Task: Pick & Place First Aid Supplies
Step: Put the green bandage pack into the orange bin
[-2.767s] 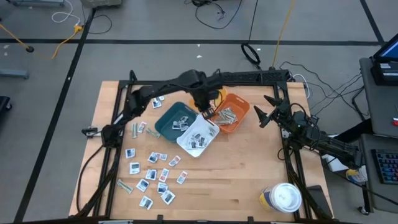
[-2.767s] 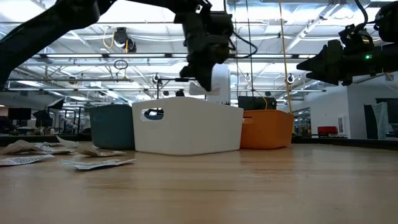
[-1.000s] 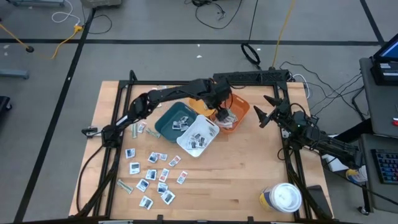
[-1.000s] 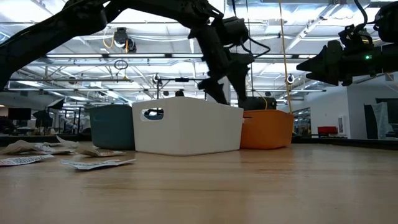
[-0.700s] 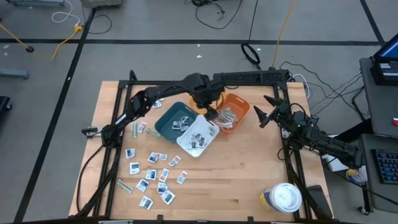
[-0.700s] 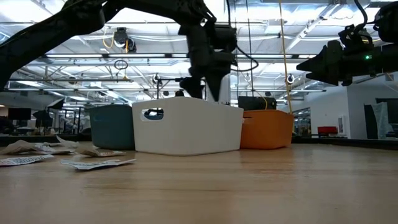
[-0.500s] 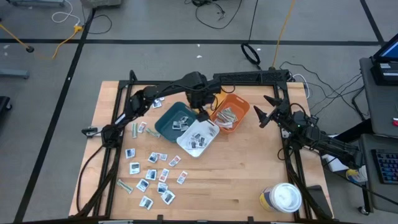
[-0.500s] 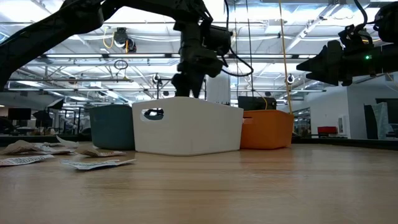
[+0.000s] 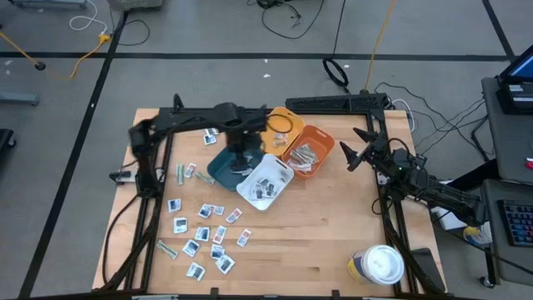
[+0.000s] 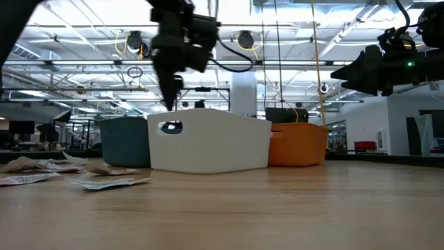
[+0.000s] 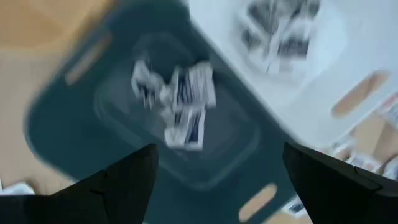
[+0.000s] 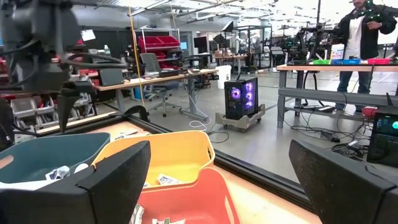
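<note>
Since a moment ago the left gripper [image 9: 241, 155] has swung away from the orange bin [image 9: 321, 143] and now hangs over the teal bin [image 9: 221, 167], fingers spread wide and holding nothing. Straight below it, in the left wrist view, a small heap of white packets [image 11: 177, 106] with blue marks lies on the teal bin's floor. More packets sit in the white bin [image 9: 281, 191] just beside it, and grey-green strips [image 9: 304, 155] rest in the orange bin, with a yellow bin [image 9: 280, 122] behind. Many loose packets [image 9: 204, 232] are scattered on the wooden table [image 9: 316, 233] nearer the front left, along with a few strips [image 9: 178, 174] close to the teal bin. Over on the right edge of the table the right gripper [image 9: 353, 150] waits above the surface, its fingers also spread and empty, unchanged from before. A white-lidded tub [image 9: 381, 263] stands at the front right corner. Beyond the table, a person [image 12: 360, 31] stands at a workbench.
</note>
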Motion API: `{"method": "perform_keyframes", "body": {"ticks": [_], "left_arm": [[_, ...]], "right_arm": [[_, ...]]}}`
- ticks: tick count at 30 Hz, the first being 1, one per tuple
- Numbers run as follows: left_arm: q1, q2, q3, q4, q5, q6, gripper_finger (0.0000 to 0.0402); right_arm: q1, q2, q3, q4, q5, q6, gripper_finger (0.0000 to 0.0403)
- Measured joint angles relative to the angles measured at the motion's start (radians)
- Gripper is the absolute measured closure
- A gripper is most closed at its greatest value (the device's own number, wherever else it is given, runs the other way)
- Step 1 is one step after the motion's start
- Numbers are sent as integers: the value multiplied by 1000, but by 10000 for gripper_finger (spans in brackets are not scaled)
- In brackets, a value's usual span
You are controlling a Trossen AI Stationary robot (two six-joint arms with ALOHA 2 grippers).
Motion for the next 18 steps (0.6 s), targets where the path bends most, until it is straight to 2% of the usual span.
{"method": "perform_keyframes", "body": {"ticks": [7, 13, 18], "left_arm": [[-1, -270, -326, 135, -79, 3, 50], [18, -459, -514, 215, -106, -86, 50], [27, -561, -638, 262, -107, -175, 50]], "right_arm": [[0, 0, 0, 0, 0, 0, 25], [0, 0, 0, 0, 0, 0, 25], [0, 0, 0, 0, 0, 0, 25]]}}
